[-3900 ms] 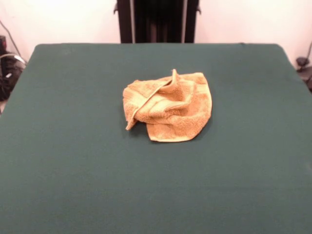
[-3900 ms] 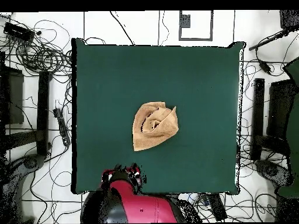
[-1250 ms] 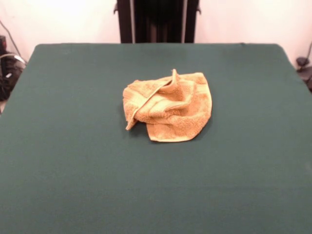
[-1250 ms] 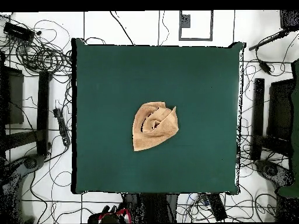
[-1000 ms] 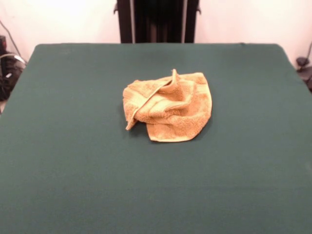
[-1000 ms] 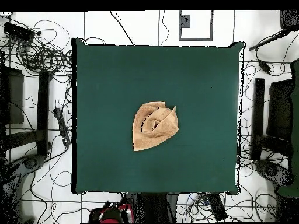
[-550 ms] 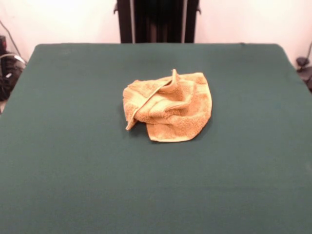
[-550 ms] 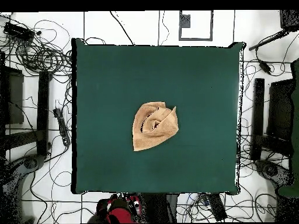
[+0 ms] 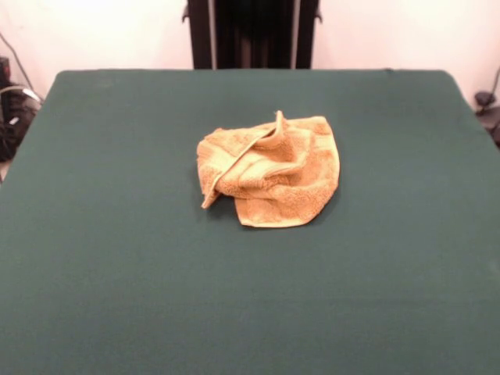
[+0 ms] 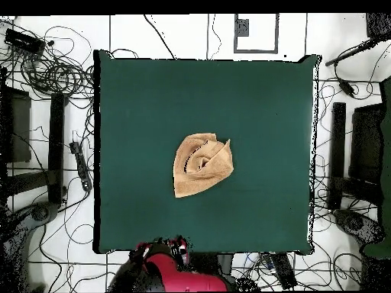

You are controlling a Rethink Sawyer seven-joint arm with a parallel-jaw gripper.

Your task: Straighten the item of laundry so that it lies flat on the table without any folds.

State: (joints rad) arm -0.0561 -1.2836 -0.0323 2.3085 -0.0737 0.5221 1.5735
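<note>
The orange-tan towel (image 9: 269, 169) is lying crumpled near the middle of the green counter (image 9: 117, 258), its layers folding over one another and one hemmed edge (image 9: 279, 125) poking upward. In the overhead view the towel (image 10: 201, 165) is sitting bunched, nothing touching it. The red arm (image 10: 172, 271) is showing at the counter's (image 10: 260, 99) robot-side edge, well apart from the towel. Whether the claw is wide or narrow, I cannot tell.

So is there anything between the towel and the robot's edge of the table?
No. Overhead, only bare green table lies between the towel and that edge.
</note>
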